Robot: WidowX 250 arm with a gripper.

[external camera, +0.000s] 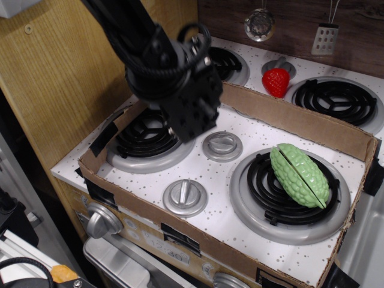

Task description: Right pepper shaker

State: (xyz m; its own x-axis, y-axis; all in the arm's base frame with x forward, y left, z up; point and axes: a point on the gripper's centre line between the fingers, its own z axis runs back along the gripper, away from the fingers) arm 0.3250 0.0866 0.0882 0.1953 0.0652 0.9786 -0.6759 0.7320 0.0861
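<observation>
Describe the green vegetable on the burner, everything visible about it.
The green vegetable is a bumpy, light green oblong, plastic-looking like a toy, with a dark seam running along its length as if made of two halves. It lies on its side, angled diagonally, on the black coil of the front right burner, inside the cardboard tray. Only the burner coil touches it; the arm is well away to its left.

The black arm comes down from the upper left, with cables looped around its wrist. The gripper (187,123) points nearly sideways; its fingers are hidden behind the body (state not visible).
</observation>
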